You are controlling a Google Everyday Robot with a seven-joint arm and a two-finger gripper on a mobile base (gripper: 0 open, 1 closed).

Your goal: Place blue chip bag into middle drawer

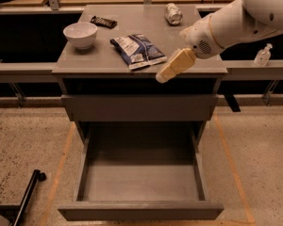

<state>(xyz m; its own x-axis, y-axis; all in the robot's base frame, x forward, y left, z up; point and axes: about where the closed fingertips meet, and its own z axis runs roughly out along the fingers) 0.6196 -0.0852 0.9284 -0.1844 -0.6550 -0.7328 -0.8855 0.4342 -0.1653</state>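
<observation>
The blue chip bag (138, 51) lies flat on the grey cabinet top (198, 60), near its front edge at the middle. My gripper (164, 76) hangs over the front edge, just right of the bag and a little in front of it, apart from the bag and holding nothing. The white arm reaches in from the upper right. The middle drawer (140, 182) is pulled wide open below, and its grey inside holds nothing. The upper drawer front (139, 107) is shut.
A white bowl (80, 34) stands at the top's left. A small black bar (104, 21) lies behind it. A silver can (173, 13) lies at the back right. A clear bottle (262, 55) stands on the right ledge. A black pole (26, 199) lies on the floor, lower left.
</observation>
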